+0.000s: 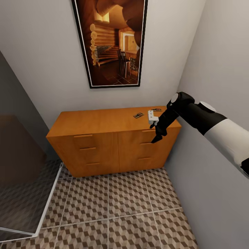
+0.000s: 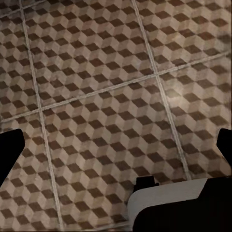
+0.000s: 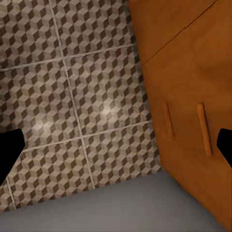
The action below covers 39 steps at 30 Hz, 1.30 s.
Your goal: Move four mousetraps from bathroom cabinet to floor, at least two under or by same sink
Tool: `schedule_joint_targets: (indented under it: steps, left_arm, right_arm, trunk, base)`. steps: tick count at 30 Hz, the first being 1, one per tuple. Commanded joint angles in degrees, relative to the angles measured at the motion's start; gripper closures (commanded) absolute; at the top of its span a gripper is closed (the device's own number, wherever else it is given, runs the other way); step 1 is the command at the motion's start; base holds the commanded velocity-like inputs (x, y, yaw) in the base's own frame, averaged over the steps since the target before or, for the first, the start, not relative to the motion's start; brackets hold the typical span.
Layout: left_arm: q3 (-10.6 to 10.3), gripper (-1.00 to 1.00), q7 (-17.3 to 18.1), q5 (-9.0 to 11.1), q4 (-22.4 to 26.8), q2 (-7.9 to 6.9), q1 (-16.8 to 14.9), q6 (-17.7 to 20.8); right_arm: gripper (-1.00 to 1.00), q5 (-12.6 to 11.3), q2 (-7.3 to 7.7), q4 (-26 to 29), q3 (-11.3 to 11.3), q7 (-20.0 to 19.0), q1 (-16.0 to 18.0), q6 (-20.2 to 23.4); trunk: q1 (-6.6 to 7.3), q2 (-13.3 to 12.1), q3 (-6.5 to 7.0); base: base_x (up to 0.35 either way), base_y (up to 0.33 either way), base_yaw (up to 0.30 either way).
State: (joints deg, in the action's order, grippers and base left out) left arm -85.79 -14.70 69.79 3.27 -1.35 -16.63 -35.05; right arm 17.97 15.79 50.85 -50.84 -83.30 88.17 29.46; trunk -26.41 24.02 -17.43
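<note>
Here right arm (image 1: 193, 116) (fingers down) fronts cabinet (image 1: 103, 138)

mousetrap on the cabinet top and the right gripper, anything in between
In the head view, only bare orange-brown top of the cabinet separates the nearer mousetrap from the white wrist of the right arm; the right gripper itself hangs past the front edge, before the drawers.

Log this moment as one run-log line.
right gripper: jaws open, empty, pointing down before orange-brown wooden cabinet | small flat tan-wood mousetraps: two visible on cabinet top | cube-patterned tile floor: no traps visible
</note>
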Motion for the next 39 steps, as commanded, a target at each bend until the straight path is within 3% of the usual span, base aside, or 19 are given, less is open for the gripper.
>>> schedule_joint_targets:
  steps: [1, 4, 9, 13, 17, 21, 24, 28, 36, 39]
  left_arm:
    - [-0.5, -1.0, 1.5, 0.1, -0.1, -0.65, 0.4, 0.5]
    - [-0.5, -1.0, 3.8, 0.1, -0.7, -1.48, 0.9, 0.9]
    - [-0.5, -1.0, 6.9, 0.0, -2.5, -2.92, 1.4, 2.5]
    - [-0.5, -1.0, 10.5, -0.1, -3.5, -4.12, 1.8, 6.0]
    - [-0.5, -1.0, 12.6, -0.1, -3.7, -4.91, 2.3, 8.0]
    - [-0.5, -1.0, 13.4, -0.1, -3.8, -5.23, 2.5, 8.7]
    - [-0.5, -1.0, 13.6, -0.1, -3.9, -5.32, 2.5, 8.9]
    - [-0.5, -1.0, 13.7, -0.1, -4.0, -5.39, 2.6, 9.0]
    - [-0.5, -1.0, 13.8, -0.1, -4.1, -5.39, 2.6, 9.0]
    - [-0.5, -1.0, 13.8, -0.1, -4.1, -5.4, 2.7, 9.0]
  right_arm:
    - [-1.0, 0.4, -0.17, 0.1, -0.2, -0.5, 0.1, 0.3]
    - [-1.0, 1.5, -0.55, 0.1, -0.2, -0.8, 0.1, 0.1]
    - [-1.0, 6.5, -1.56, 0.3, -0.3, -2.9, 0.2, -0.2]
    - [-1.0, 13.3, -3.48, 0.0, -0.5, -5.0, 0.2, -1.6]
    - [-1.0, 15.9, -4.07, -0.3, -0.5, -5.6, 0.2, -2.3]
    - [-1.0, 16.6, -4.2, -0.4, -0.3, -5.9, 0.2, -2.5]
    - [-1.0, 16.1, -4.02, -0.4, -0.2, -6.1, 0.2, -2.5]
    - [-1.0, 12.9, -3.62, -0.5, 0.1, -6.2, 0.2, -2.6]
    - [-1.0, 1.3, -1.13, -0.6, 3.9, -6.2, 0.2, -2.5]
    - [-1.0, -0.3, -0.82, -0.6, 5.0, -6.2, 0.2, -2.5]
  trunk:
    - [-0.03, 0.1, -0.1]
    - [-0.03, 0.1, -0.1]
    - [-0.03, 0.1, -0.1]
    - [-0.03, 0.1, -0.1]
    - [-0.03, 0.1, -0.1]
    - [-0.03, 0.1, -0.1]
    - [-0.03, 0.1, -0.1]
    - [-0.03, 0.1, -0.1]
    - [-0.03, 0.1, -0.1]
    - [-0.03, 0.1, -0.1]
  base:
    - [0.0, 0.0, 0.0]
    - [0.0, 0.0, 0.0]
    - [0.0, 0.0, 0.0]
    - [0.0, 0.0, 0.0]
    - [0.0, 0.0, 0.0]
    - [0.0, 0.0, 0.0]
    - [0.0, 0.0, 0.0]
    - [0.0, 0.0, 0.0]
    - [0.0, 0.0, 0.0]
    - [0.0, 0.0, 0.0]
